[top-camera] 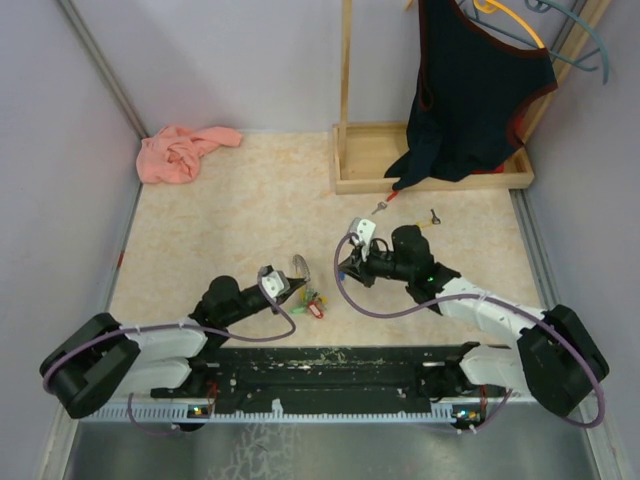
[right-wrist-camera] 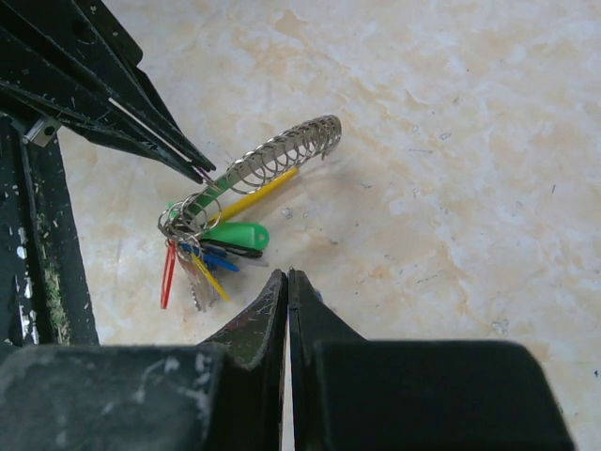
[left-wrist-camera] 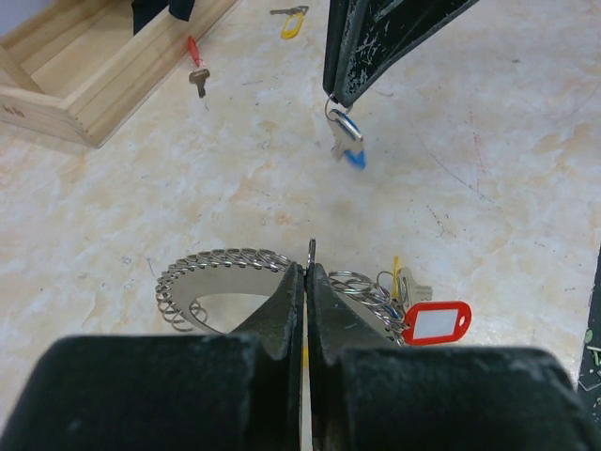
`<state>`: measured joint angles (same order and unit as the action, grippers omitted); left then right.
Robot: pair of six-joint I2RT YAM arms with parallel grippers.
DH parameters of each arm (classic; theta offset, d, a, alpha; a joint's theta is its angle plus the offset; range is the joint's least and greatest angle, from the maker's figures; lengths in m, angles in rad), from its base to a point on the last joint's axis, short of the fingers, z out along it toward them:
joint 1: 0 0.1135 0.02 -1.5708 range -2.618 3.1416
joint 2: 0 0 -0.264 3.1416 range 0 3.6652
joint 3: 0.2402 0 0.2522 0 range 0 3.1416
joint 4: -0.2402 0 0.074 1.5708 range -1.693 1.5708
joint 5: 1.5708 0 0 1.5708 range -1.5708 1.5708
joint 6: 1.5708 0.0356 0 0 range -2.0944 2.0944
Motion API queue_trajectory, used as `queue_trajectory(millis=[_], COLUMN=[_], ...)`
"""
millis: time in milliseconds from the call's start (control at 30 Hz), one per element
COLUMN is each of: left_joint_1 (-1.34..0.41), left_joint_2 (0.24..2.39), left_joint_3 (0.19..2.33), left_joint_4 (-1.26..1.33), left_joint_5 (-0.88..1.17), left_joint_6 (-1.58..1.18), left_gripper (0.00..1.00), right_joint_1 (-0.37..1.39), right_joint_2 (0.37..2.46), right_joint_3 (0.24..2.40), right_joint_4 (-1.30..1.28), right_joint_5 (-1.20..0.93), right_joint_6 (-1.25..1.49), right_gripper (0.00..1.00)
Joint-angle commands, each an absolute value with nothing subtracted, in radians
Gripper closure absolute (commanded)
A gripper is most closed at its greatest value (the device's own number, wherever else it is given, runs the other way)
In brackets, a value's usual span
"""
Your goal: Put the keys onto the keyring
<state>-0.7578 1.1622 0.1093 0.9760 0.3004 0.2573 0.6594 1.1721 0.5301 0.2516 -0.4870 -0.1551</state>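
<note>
left gripper (left-wrist-camera: 308, 271): fingers pressed together, pinching the thin edge of the keyring's metal ring between the tips
right gripper (right-wrist-camera: 286, 279): fingers closed to a slit; the left wrist view shows the blue key hanging from their tips by a small silver loop
keyring (left-wrist-camera: 225, 260): at the near middle of the table (top-camera: 250, 200), just in front of the left arm; its silvery coiled chain curves off to one side of the pinched ring
tags (right-wrist-camera: 221, 246): green, yellow, blue and red pieces bunched under the ring, touching one another
red tag (left-wrist-camera: 434, 322): red frame around a white insert, which looks blank
blue key (left-wrist-camera: 349, 146): blue cap pointing down, near the keyring but apart from it
red key (left-wrist-camera: 195, 70): flat on the table just beside the wooden stand (top-camera: 350, 182)
yellow key (left-wrist-camera: 291, 21): on the table to the right, apart from the red key
grippers: they face each other at the table's near centre, tips close but not touching
dark garment (top-camera: 470, 90): hangs over the stand, with a red-edged hem
pink cloth (top-camera: 180, 150): crumpled in the far left corner
</note>
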Motion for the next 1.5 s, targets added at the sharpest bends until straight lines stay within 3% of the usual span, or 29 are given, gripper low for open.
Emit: queue_trajectory(millis=[0,167,533,1467], left_joint_1=[-0.748,-0.731,-0.663,-0.662], left_joint_2=[1.128,1.074,1.141,1.214], left_joint_3=[0.133,0.134,0.205,0.239], left_joint_4=[1.041,0.999,0.915,0.882], left_joint_5=[0.337,0.384,0.656,0.706], left_joint_6=[0.257,0.273,0.253,0.284], left_gripper=[0.99,0.99,0.99,0.99], right_joint_1=[0.603,0.582,0.584,0.711], right_joint_2=[1.161,1.193,1.27,1.294], right_joint_3=[0.523,0.525,0.616,0.649], right_joint_4=[0.381,0.43,0.284,0.206], right_joint_5=[-0.708,-0.828,-0.915,-0.823], right_joint_6=[-0.152,-0.176,-0.34,-0.506], right_gripper=[1.0,1.0,1.0,1.0])
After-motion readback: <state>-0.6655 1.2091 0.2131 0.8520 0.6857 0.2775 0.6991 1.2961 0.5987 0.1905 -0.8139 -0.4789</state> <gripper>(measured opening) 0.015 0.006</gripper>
